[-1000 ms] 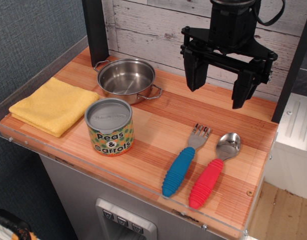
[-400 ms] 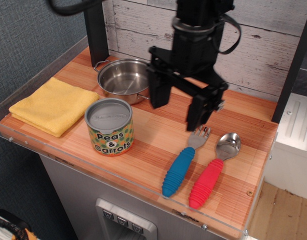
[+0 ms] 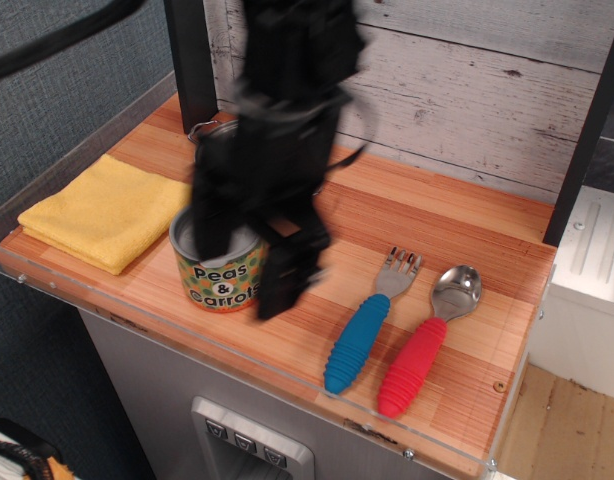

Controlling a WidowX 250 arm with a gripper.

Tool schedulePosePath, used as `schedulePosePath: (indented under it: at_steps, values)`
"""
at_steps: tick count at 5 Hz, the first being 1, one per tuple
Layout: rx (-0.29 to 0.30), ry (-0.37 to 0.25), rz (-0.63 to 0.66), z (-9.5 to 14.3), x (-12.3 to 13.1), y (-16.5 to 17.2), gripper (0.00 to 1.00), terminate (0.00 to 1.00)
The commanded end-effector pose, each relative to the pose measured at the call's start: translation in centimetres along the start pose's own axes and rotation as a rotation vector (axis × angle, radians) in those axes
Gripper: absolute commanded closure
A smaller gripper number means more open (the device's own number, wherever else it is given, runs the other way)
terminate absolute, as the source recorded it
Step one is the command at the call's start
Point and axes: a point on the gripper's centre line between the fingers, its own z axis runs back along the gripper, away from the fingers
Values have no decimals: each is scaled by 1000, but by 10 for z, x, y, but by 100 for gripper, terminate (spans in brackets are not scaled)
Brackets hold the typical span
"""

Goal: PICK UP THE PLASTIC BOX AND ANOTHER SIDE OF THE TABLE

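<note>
Reaching in: black hand (image 3: pixel 249 262), fingers apart, nears the short green-and-orange "Peas & Carrots" can (image 3: pixel 223 283).

one toy can (image 3: pixel 223 283), one yellow cloth (image 3: pixel 102 210), one fork (image 3: pixel 369 320), one spoon (image 3: pixel 427 338), one gripper (image 3: pixel 245 262)

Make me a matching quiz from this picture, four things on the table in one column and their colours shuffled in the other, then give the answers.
Things:
1. cloth
2. fork handle
3. spoon handle
4. can label

Colours:
A. red
B. green and orange
C. yellow
D. blue

Pairs: 1-C, 2-D, 3-A, 4-B
</note>
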Motion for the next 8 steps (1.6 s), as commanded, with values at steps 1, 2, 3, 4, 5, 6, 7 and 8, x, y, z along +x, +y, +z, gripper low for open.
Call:
schedulePosePath:
  at_steps: [1,2,3,4,5,6,7,8]
  values:
    - [20,-79,-9,-25,-21,41,0,0]
    - [44,-134,-41,-28,-25,57,0,0]
    - [68,-221,-114,-29,-21,74,0,0]
    - [82,-267,-229,-24,-8,85,0,0]
    - [107,-269,-307,-25,7,87,0,0]
    - [86,-257,-364,-33,25,87,0,0]
    - [68,-241,-384,-40,34,88,0,0]
    - [29,-248,-393,-42,43,86,0,0]
